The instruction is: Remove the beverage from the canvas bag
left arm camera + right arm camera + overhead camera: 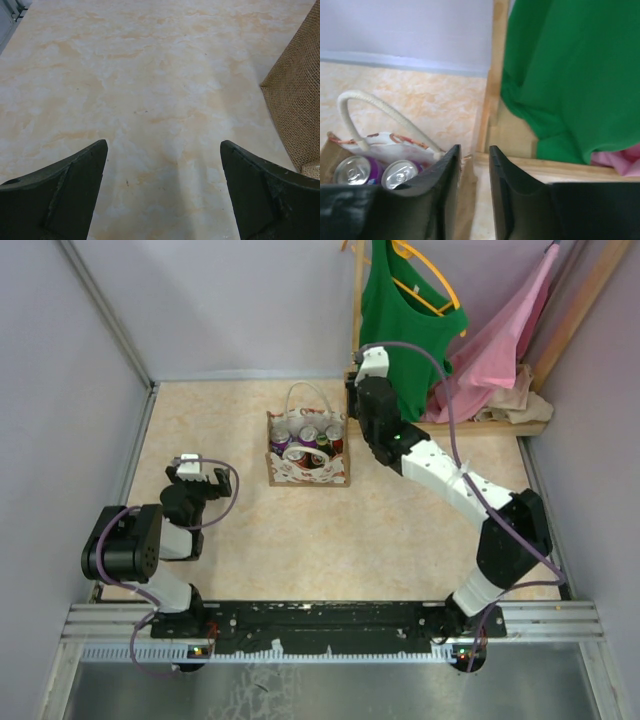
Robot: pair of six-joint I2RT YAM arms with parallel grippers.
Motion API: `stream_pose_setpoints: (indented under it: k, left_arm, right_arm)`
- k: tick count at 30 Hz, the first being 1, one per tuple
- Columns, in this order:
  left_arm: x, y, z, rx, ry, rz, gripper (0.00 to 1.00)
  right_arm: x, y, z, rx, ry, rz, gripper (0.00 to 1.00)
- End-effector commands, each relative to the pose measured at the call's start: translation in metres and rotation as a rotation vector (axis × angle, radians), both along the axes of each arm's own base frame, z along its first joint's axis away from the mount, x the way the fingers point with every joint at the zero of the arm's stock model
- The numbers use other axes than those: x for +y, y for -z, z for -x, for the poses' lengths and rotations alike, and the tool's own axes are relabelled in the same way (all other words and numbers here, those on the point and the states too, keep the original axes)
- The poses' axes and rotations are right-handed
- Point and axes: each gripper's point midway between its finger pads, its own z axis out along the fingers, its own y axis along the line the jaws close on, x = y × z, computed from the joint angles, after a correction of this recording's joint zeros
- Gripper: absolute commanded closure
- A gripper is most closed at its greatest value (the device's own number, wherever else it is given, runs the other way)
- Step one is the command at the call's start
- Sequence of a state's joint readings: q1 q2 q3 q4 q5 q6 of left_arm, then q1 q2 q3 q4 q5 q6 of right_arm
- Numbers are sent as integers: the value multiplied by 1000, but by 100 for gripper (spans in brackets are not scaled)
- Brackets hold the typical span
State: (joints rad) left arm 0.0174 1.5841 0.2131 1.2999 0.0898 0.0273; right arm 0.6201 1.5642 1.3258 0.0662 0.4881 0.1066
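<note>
Right claw (475,150) (slightly parted) hovers beside canvas bag (382,142).

**One arm tucked in, one arm reaching far**

The left arm (150,550) sat folded up low at 8 o'clock in the top view. The left gripper (197,478) pointed toward 12 o'clock. Its fingers (60,200) were spread wide and held nothing. The right arm (450,480) stretched out long from 5 o'clock toward 11 o'clock. The right gripper (354,400) was at the far end. Its fingers (440,190) stood close together with only a thin gap, and it was empty too.
</note>
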Motion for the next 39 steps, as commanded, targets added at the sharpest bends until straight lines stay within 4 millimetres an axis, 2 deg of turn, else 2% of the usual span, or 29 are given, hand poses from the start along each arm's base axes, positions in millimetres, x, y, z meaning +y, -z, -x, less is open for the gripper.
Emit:
stream_pose_setpoints:
  k: [1,5,6,8,10,15,20,26,39]
  left_arm:
    - [-2,-5,-4,-18,8,-6,0]
    - [-1,-4,-4,-16,6,-7,0]
    - [-1,-5,-4,-18,6,-7,0]
    - [-1,-5,-4,-19,6,-6,0]
    - [-1,-4,-4,-17,6,-7,0]
    - [-2,-4,-4,-17,6,-6,0]
    - [-2,-4,-4,-17,7,-6,0]
    - [-2,-5,-4,-18,7,-7,0]
    - [-2,-5,-4,-17,7,-7,0]
  right_arm:
    - [32,8,-2,52,-132,-6,59]
    - [50,23,2,87,-206,-3,30]
    - [54,23,5,87,-222,-1,26]
    - [66,39,5,110,-251,24,21]
    - [75,43,8,108,-281,43,18]
    - [94,57,14,111,-320,108,17]
    - [105,67,23,111,-346,119,17]
    - [104,82,27,136,-335,118,17]
    - [99,113,24,166,-297,147,30]
